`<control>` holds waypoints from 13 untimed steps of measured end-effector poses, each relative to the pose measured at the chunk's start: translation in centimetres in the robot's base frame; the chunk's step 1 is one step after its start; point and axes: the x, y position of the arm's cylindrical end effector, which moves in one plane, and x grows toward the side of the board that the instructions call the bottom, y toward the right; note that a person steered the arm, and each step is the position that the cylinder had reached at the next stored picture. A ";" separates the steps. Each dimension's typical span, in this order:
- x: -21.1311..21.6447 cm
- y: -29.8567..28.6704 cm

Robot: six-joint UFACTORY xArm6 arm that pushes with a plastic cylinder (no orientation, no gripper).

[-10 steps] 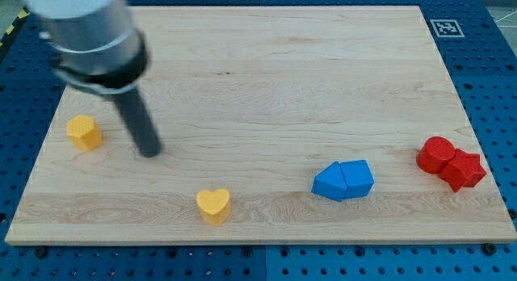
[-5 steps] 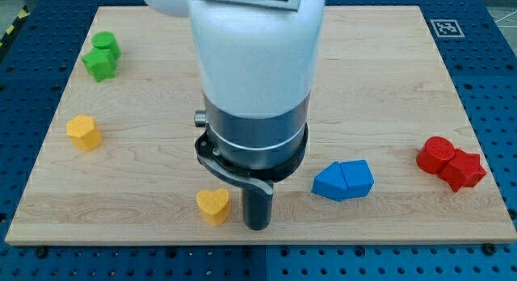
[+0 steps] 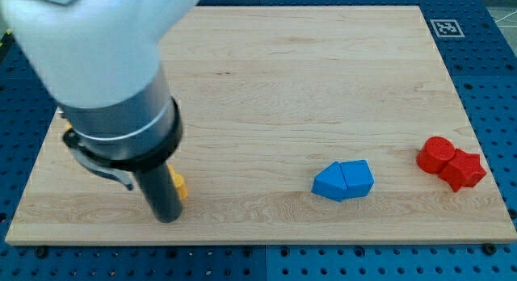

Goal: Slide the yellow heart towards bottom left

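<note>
Starting at the left, what is that big pale and grey bulk? (visitor)

That is my arm (image 3: 105,79), hanging over the left part of the wooden board (image 3: 266,79). It hides whatever lies under it. From it the dark rod drops to the wood, and my tip (image 3: 167,219) rests close to the near edge, towards the left. (arm)

Is your pincer wide or narrow? (visitor)

Neither: no pincer shows, only a plain rod that shoves things sideways. (arm)

And the yellow heart? (visitor)

Only a yellow sliver (image 3: 178,185) peeps out just right of the rod, slightly farther off than my tip. I take that for the yellow heart, though its shape is hidden. I cannot tell whether rod and block touch. (arm)

Why stand there? (visitor)

The goal is the near left corner, and the piece already looks fairly close to it. Any further push would want the rod on its far right side, so from here I judge I would have to go round it. (arm)

What lies farther right? (visitor)

Two blue blocks (image 3: 343,181) pressed together, well apart from my tip. Near the right edge, a red pair (image 3: 451,163) also touches. Both are out of the way, so nothing blocks the path. (arm)
</note>
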 end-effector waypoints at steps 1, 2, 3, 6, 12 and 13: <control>0.6 1.0; 2.4 4.7; 2.6 5.0; -3.1 4.2; -3.2 -3.7; -3.2 -5.1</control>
